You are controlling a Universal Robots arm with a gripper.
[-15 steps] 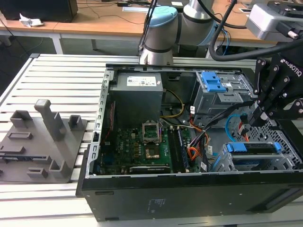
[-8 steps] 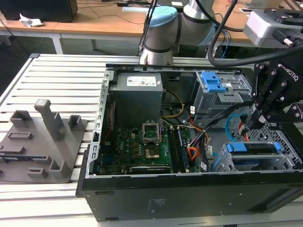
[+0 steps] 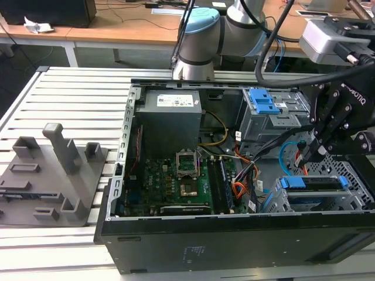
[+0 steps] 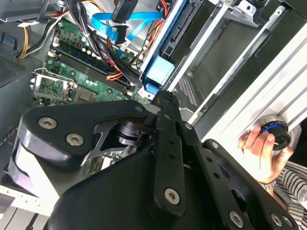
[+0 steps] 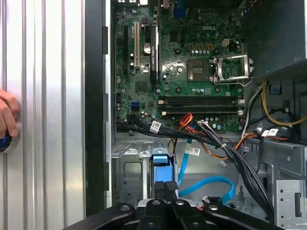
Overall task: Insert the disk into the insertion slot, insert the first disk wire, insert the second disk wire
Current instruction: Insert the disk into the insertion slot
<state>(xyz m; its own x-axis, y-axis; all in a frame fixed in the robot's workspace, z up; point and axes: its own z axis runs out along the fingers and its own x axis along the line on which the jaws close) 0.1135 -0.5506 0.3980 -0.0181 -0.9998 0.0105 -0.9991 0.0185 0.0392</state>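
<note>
The disk (image 3: pixel 310 182), clipped in its bright blue frame, lies inside the insertion slot (image 3: pixel 358 175). The slot is the silver metal box full of little holes, and it sits in the corner of the open computer case (image 3: pixel 234 249) on the exterior view's right.

The robot's hand (image 3: pixel 309 157) hangs right over the blue end of the disk. In the first wrist view its two black fingers (image 5: pixel 159 188) are pressed side by side with no gap I can see. I cannot see anything held between them.

The first disk wire (image 3: pixel 301 157) is thin and orange-red. It runs just beside the fingers in the exterior view, and I cannot tell if it touches them. The second disk wire (image 3: pixel 285 153) is thin and light blue. It makes a loop next to the slot, between the slot and the green motherboard (image 3: pixel 187 175). A thick bundle of black cables (image 5: pixel 240 163) passes close by the loop.

Farther back in the case stands a grey bay with a blue latch (image 3: pixel 263 102). Beside it, over the motherboard, sits the grey power supply box (image 3: pixel 170 117).

The case lies on a silver surface (image 3: pixel 76 93) with long grooves. On the exterior view's left, well apart from the case, a grey plastic holder (image 3: pixel 53 175) rests on the surface. In the second wrist view a person's fingers (image 4: pixel 254 143) hold a round knob with a blue ring (image 4: pixel 274 132) on the surface near the case.
</note>
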